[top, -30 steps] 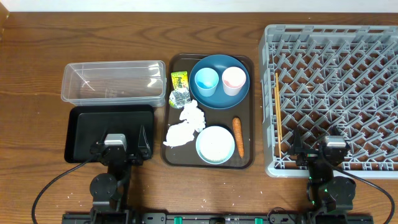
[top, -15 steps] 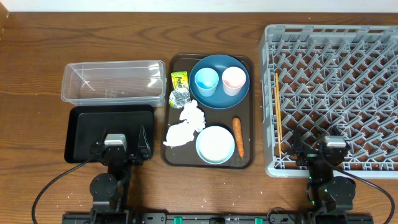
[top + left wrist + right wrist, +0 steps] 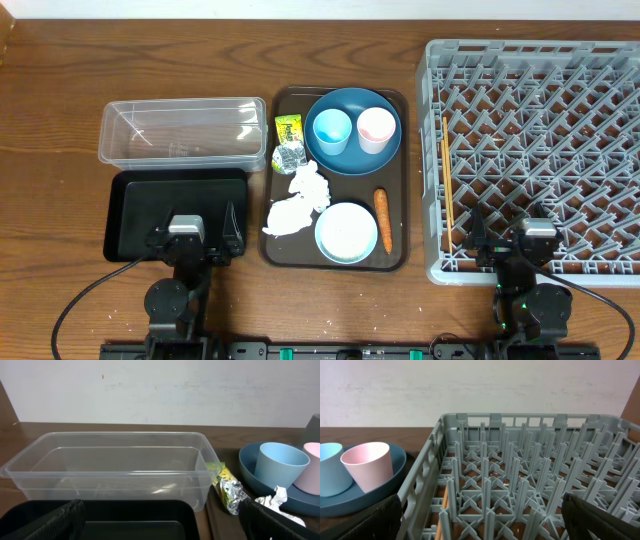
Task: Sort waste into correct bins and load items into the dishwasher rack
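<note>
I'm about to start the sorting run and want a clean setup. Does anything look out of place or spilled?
One thing: two thin tan sticks, perhaps chopsticks, lie flat along the left edge of the rack, where nothing else is loaded. Nothing looks spilled or tipped.

Left gripper (image 3: 190,225), right gripper (image 3: 535,228) flanking brown tray (image 3: 397,215): black fingers, grey wrist blocks, black cables looping from round black bases.
</note>
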Available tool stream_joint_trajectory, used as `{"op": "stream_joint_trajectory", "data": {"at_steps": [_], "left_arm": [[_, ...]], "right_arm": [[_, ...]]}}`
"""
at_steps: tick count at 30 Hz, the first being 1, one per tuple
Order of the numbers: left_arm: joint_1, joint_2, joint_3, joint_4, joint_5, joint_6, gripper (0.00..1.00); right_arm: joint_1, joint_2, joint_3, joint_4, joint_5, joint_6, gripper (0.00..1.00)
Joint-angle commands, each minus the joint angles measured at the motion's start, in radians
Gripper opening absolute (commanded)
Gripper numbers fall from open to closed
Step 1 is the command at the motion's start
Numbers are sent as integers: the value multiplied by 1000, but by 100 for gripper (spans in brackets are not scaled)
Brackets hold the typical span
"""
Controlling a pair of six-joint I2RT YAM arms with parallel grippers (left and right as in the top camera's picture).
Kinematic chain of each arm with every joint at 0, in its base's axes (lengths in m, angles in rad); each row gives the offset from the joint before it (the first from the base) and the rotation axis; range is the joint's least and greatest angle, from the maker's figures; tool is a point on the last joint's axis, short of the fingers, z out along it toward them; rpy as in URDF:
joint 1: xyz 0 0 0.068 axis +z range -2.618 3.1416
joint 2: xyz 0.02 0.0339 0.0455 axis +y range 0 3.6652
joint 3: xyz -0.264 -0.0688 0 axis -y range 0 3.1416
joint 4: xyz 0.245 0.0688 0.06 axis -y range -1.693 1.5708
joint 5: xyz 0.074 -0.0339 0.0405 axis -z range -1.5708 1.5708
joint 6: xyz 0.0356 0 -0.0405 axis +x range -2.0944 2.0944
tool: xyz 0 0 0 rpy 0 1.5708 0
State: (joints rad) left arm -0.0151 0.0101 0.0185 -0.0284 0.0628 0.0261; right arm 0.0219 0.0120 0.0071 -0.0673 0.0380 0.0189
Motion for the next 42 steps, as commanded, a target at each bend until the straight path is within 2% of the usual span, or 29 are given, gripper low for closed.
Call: {"op": "stream_joint_trajectory", "data": {"at_steps": [1, 6, 10, 13, 19, 28, 32, 35, 37, 42], "left_arm": [[4, -6, -14, -29, 46, -2, 100], [4, -6, 0, 44, 259, -14, 100], [5, -1, 66, 17, 267, -94, 100], [5, 28, 148, -50, 322, -96, 100], [5, 190, 412, -251, 435, -95, 100], [3, 619, 980, -547, 605, -96, 100], [2, 799, 1259, -833, 637, -111, 100], [2, 868, 1326, -993, 637, -110, 100], [3, 893, 1326, -1048, 624, -110, 100], [2, 940, 1326, -1069, 605, -111, 98]], "right_arm": [[4, -5, -2, -4, 10, 14, 99], [4, -5, -2, -4, 10, 14, 99], [4, -5, -2, -4, 10, 14, 99], [4, -5, -2, -4, 10, 14, 99], [4, -5, -2, -4, 10, 14, 99], [4, -5, -2, -4, 10, 14, 99], [4, -5, -2, -4, 10, 14, 99], [4, -5, -2, -4, 10, 14, 99], [4, -5, -2, -4, 10, 14, 99], [4, -5, -2, -4, 10, 14, 99]]}}
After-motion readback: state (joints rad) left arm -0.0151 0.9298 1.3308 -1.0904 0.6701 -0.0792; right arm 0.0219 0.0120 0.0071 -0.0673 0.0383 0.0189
